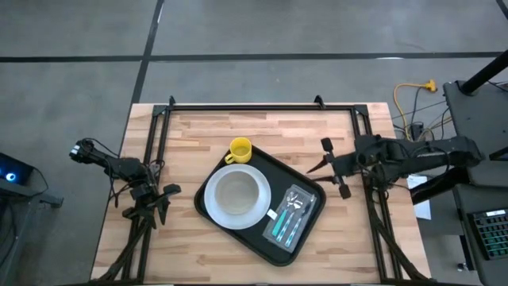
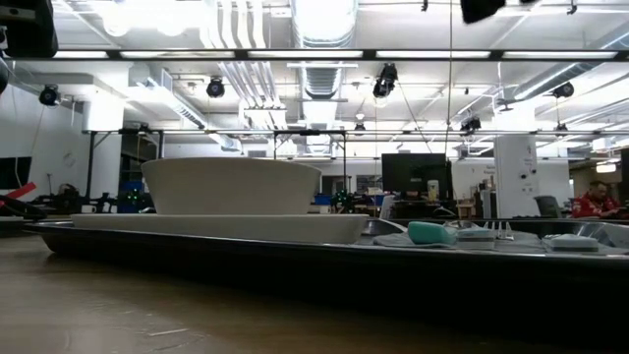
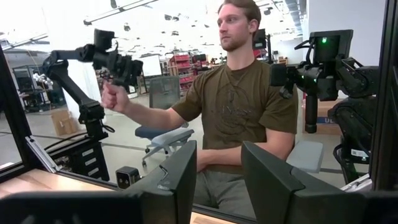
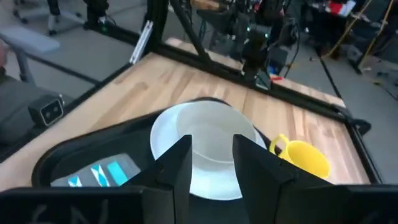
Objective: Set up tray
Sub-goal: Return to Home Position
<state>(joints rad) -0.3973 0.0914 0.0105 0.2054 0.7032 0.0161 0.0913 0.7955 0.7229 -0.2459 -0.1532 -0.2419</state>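
Note:
The black tray (image 1: 305, 226) lies askew in the middle of the wooden table. On it rests a white plate (image 1: 208, 208) with a white bowl (image 1: 236, 195) standing in it, and beside them a clear packet of teal-handled cutlery (image 1: 290, 214). A yellow cup (image 1: 240, 150) sits at the tray's far corner; whether it stands on the tray I cannot tell. My right gripper (image 1: 321, 165) hovers open over the table to the right of the tray, with the bowl (image 4: 208, 134) ahead of its fingers. My left gripper (image 1: 155, 208) waits open at the table's left edge.
Black frame rails (image 1: 246, 106) run along the far edge and down both sides of the table. A person (image 3: 239, 106) sits at the near side of the table, holding a control arm. Bare wood (image 1: 190, 131) lies at the far left of the tray and along the near edge.

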